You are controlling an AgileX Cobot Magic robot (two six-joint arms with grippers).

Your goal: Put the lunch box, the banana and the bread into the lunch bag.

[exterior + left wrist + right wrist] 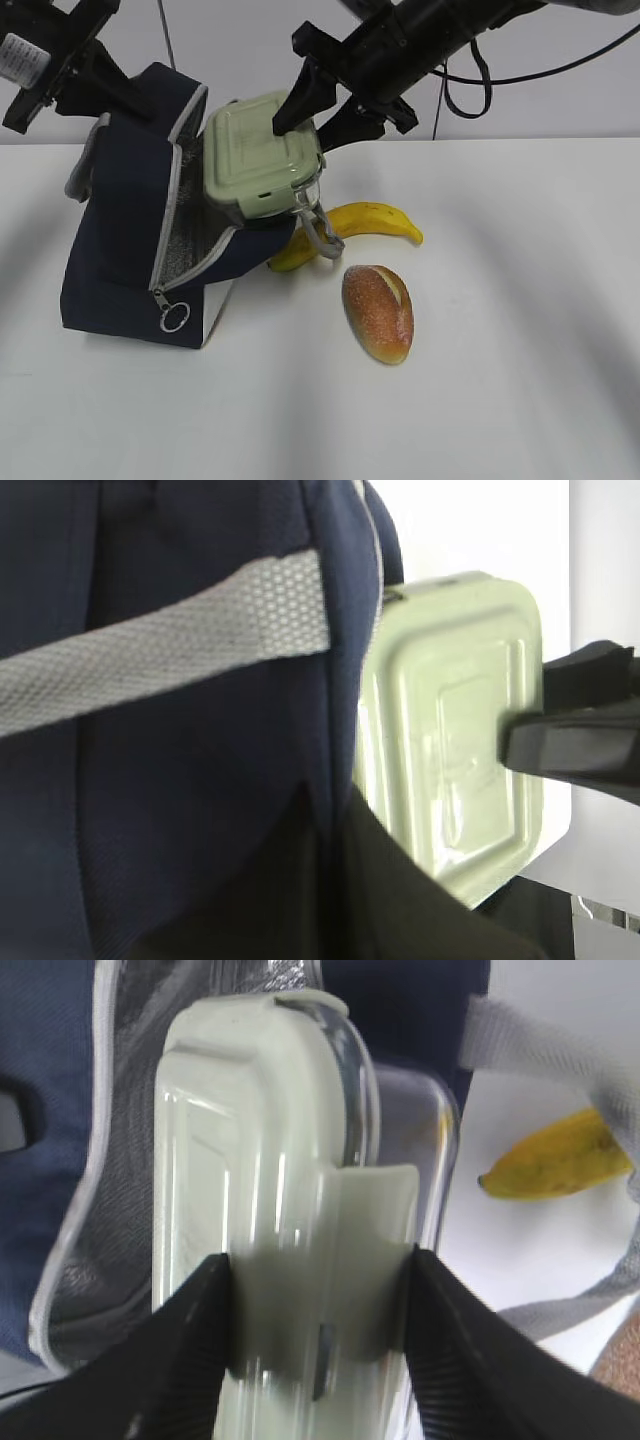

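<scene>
Lunch box point(290, 1260) between end effector point(320, 1350) fingers

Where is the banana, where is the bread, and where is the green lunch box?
banana point(385, 219), exterior view, on the middle of its yellow curve.
bread point(378, 312), exterior view, on the middle of its brown crust.
lunch box point(258, 150), exterior view, on the middle of its green lid.

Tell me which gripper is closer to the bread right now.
Right. The right gripper, shut on the lunch box at the lunch bag mouth, sits above the bread; the left gripper is at the bag's far upper-left side, farther off.
</scene>
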